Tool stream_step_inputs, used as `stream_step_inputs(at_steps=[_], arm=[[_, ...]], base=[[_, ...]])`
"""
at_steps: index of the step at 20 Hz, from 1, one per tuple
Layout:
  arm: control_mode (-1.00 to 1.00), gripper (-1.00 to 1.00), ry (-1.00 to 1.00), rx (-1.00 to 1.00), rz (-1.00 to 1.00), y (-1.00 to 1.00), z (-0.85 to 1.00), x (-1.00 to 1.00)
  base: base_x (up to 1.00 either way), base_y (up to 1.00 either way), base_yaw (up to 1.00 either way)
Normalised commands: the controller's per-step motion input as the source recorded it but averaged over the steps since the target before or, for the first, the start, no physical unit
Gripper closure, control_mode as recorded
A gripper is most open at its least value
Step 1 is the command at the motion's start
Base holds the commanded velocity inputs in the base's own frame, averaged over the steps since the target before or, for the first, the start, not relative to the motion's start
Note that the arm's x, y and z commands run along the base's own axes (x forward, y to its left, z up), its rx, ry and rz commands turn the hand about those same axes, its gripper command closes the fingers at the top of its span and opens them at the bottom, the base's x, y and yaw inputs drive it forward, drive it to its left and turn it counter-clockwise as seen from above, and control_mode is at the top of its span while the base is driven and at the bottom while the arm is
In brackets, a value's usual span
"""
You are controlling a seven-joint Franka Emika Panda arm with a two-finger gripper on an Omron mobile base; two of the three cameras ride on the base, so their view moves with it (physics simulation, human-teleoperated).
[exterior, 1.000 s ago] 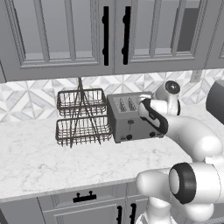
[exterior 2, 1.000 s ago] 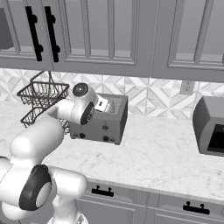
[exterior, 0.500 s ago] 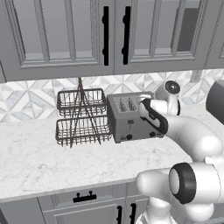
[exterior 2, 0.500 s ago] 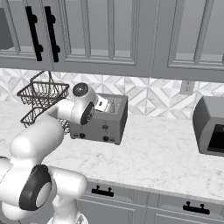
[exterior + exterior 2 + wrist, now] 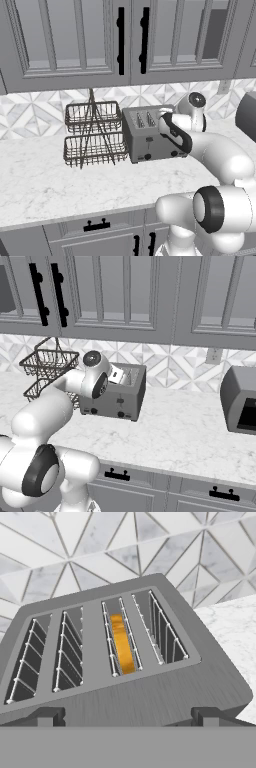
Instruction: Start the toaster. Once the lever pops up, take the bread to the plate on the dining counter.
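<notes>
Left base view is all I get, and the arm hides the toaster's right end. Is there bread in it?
Observer: Yes. The hand view shows the bread sunk in the toaster's third slot from the left.
Operator: Other slots?
Observer: Bare wire guides, nothing in them.
Operator: Is the gripper on a lever?
Observer: Its tips sit wide apart over the toaster's near edge, holding nothing; the levers are out of the hand view.
Operator: Anything to the right?
Observer: The right base view shows a grey appliance standing apart on the counter.
</notes>
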Motion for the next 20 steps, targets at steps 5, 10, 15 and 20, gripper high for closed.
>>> stream_step_inputs(at_steps=[5, 10, 15, 20], arm=[[-1.00, -1.00, 0.00, 0.00, 0.00, 0.00, 0.00, 0.00], [-1.00, -1.00, 0.00, 0.00, 0.00, 0.00, 0.00, 0.00], [-1.00, -1.00, 0.00, 0.00, 0.00, 0.00, 0.00, 0.00], [-1.00, -1.00, 0.00, 0.00, 0.00, 0.00, 0.00, 0.00]], base=[[0.00, 0.00, 0.00], [0.00, 0.00, 0.00], [0.00, 0.00, 0.00], [0.00, 0.00, 0.00]])
